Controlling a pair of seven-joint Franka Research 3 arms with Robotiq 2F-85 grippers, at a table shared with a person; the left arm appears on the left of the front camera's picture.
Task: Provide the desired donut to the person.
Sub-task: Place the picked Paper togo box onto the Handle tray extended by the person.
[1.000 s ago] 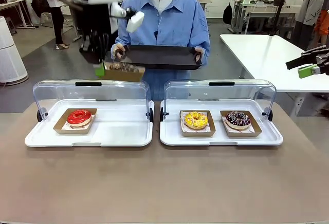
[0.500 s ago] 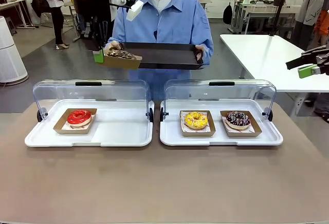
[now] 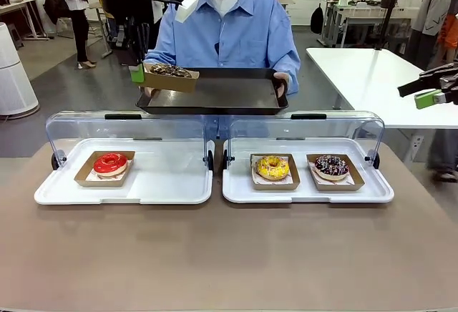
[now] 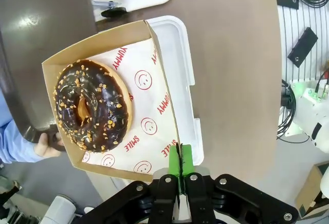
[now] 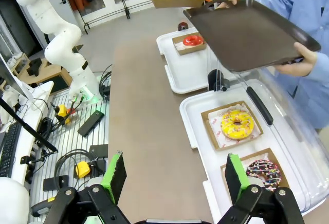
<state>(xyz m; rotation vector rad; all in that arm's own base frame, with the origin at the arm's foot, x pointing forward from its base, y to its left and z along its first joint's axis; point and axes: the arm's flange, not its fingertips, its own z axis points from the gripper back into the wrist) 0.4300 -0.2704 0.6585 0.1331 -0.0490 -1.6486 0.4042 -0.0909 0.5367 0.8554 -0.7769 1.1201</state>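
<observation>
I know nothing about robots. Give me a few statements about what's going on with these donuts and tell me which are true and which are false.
1. The left gripper is shut on the edge of the cardboard box carrying the chocolate donut. True.
2. The right gripper holds the yellow donut. False: it is open and holds nothing; that donut lies in the right case.
3. The person holds a dark tray with both hands. True.
4. The red donut shares its case with the sprinkled donut. False: it sits alone in the left case; the sprinkled one is beside the yellow one.
</observation>
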